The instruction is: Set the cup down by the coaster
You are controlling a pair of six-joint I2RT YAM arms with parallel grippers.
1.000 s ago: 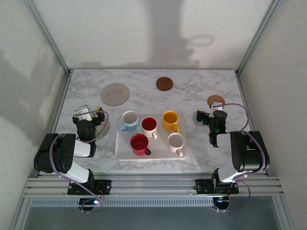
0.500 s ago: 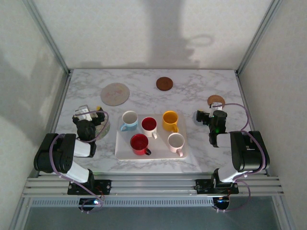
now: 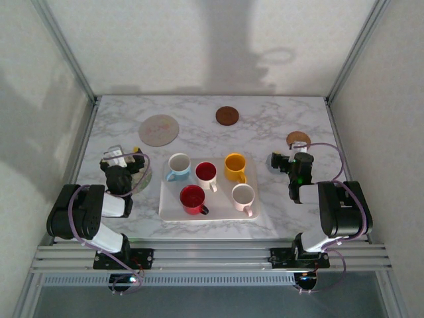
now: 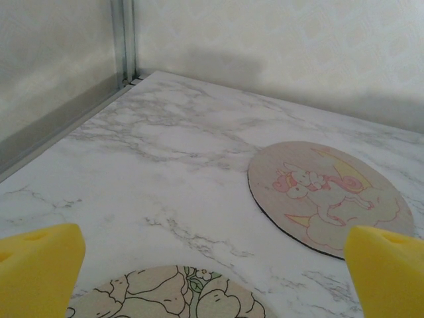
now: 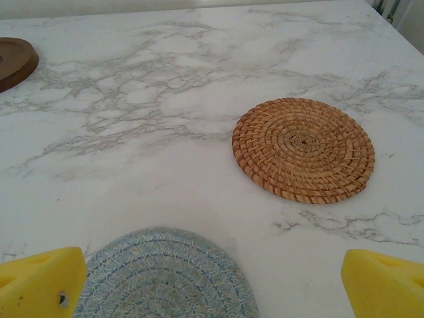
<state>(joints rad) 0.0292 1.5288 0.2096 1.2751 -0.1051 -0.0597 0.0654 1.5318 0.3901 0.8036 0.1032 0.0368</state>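
Tray and cups: white tray [image 3: 171, 211] sits near centre and holds five cups.
- Near row: red cup [image 3: 193, 199], white cup [image 3: 243, 196].
- Far row: blue cup [image 3: 179, 165], red-lined cup [image 3: 206, 173], yellow cup [image 3: 235, 167].
- All stand upright on the tray; none is gripped.

Left gripper [image 3: 124, 159]: left of the tray, jaws wide, holding nothing. The floral coaster [image 4: 165, 295] lies just ahead, between its fingers.

Right gripper [image 3: 283, 161]: right of the tray, jaws wide, holding nothing. The blue woven coaster [image 5: 162, 278] lies just ahead.

Farther out:
- wicker coaster [image 5: 303, 149], right
- unicorn coaster [image 4: 328, 199], left
- dark brown coaster [image 3: 226, 116], farthest, centre
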